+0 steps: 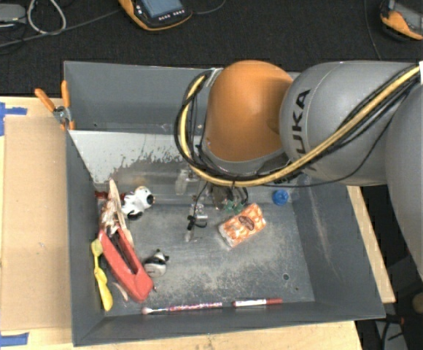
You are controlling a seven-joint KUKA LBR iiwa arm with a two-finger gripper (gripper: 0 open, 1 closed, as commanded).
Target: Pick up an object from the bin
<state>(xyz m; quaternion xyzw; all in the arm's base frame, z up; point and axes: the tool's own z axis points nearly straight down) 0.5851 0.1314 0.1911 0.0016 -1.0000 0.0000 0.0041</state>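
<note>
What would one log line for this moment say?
gripper: low over middle of bin | held: nothing seen | nearest: orange packet beside it | also: red tool by wall at view's left

Half hidden — blue thing (under the arm).

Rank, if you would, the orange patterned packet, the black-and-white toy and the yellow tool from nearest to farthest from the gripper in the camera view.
1. Orange patterned packet, just to the view's right of the gripper.
2. Black-and-white toy, to the view's left of it.
3. Yellow tool, by the bin's left wall, near the front corner.
</note>
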